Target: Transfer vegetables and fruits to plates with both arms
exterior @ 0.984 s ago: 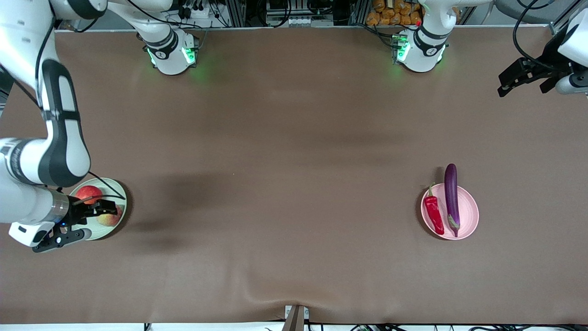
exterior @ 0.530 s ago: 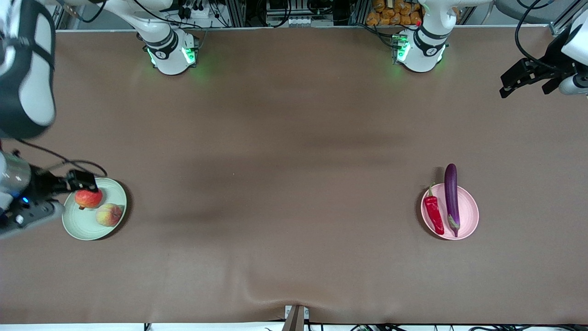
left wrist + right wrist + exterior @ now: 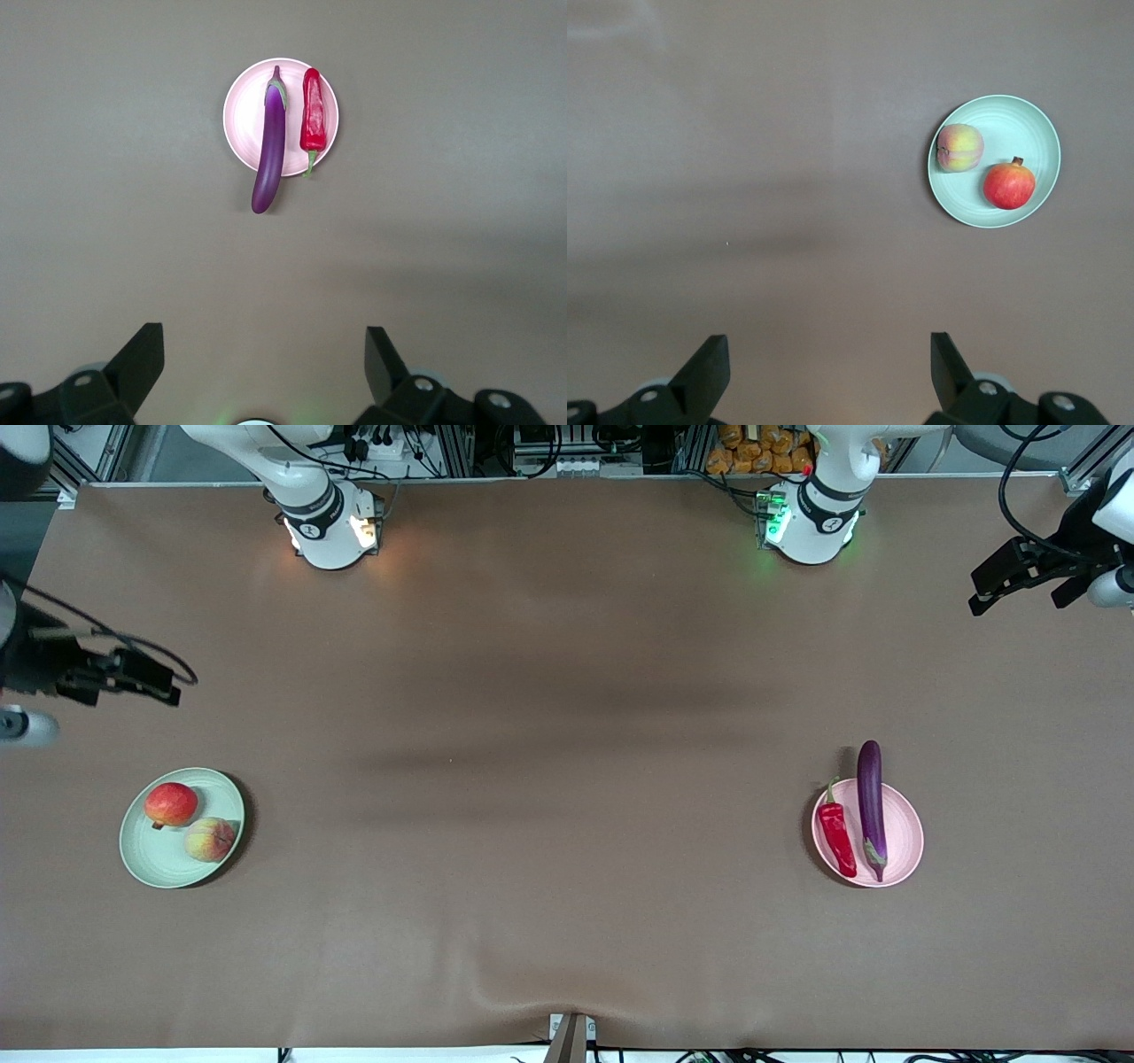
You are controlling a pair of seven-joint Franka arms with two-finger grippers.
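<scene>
A: Front view first. Surface?
B: Brown table mat [image 3: 567, 691], slightly rumpled at the edge nearest the camera. Racks and cables along the base edge. Two arm bases on it.
A: Counts?
B: Two plates, two fruits, two vegetables. Landmark is the pink plate [image 3: 899, 841], toward the left arm's end. Eggplant [image 3: 870, 802] lies on it, its tip overhanging the rim on the bases' side; chili pepper [image 3: 836, 837] just beside it on the rim. Green plate [image 3: 151, 855] well apart from the pink plate, toward the right arm's end, carrying red fruit [image 3: 171, 803] and peach [image 3: 210, 839], close together.
A: Grippers?
B: Left gripper [image 3: 1019, 577] up over the mat's end, empty. Right gripper [image 3: 133, 677] over bare mat near the green plate, empty.
A: Left wrist view?
B: Fingers [image 3: 142, 359] spread wide, nothing between. Pink plate, eggplant, chili below.
A: Right wrist view?
B: Fingers [image 3: 709, 363] spread too, holding nothing. Green plate with peach and red fruit.
</scene>
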